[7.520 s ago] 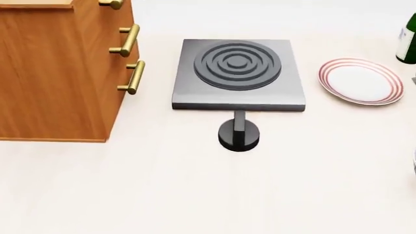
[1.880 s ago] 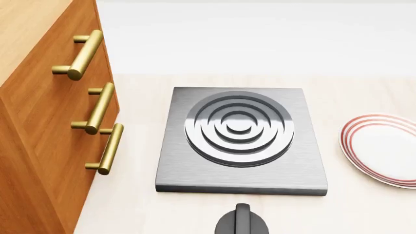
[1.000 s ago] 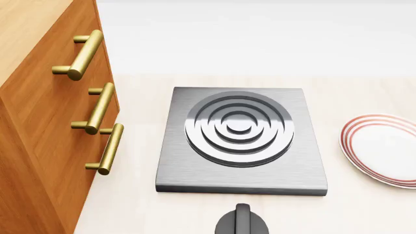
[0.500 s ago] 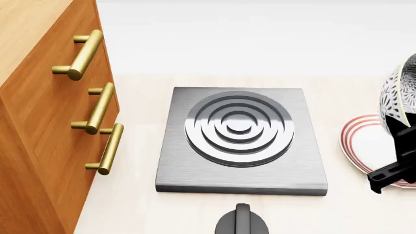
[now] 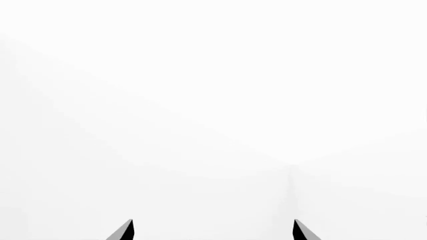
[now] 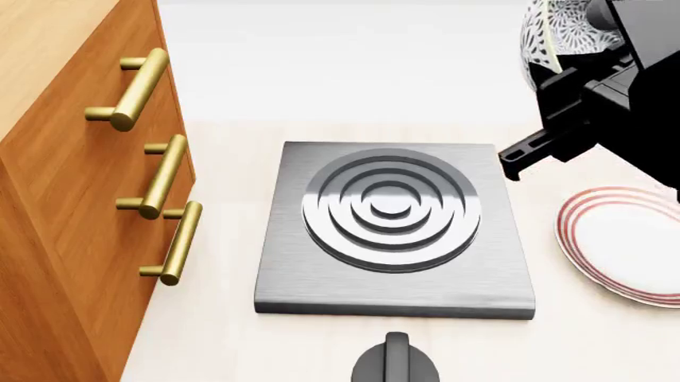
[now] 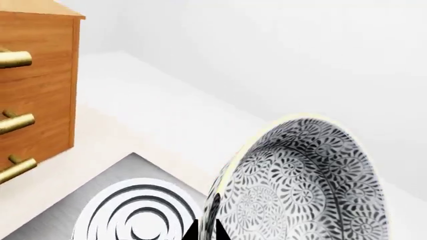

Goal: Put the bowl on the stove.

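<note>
The bowl, white with a dense blue-grey floral pattern, hangs tipped on its side high at the right of the head view. My right gripper is shut on its rim, and the right wrist view shows the two black fingertips pinching the bowl's wall. The bowl is in the air beside the far right corner of the stove, a dark grey slab with a ringed burner. My left gripper is open, its tips wide apart before blank white, and it is out of the head view.
A wooden cabinet with brass handles stands close along the stove's left side. A red-ringed white plate lies right of the stove, under my right arm. A black round knob sits in front of the stove.
My right gripper has carried the bowl up and to the left, from over the plate at the right edge to above the stove's far right corner. The stove and plate have stayed put.
</note>
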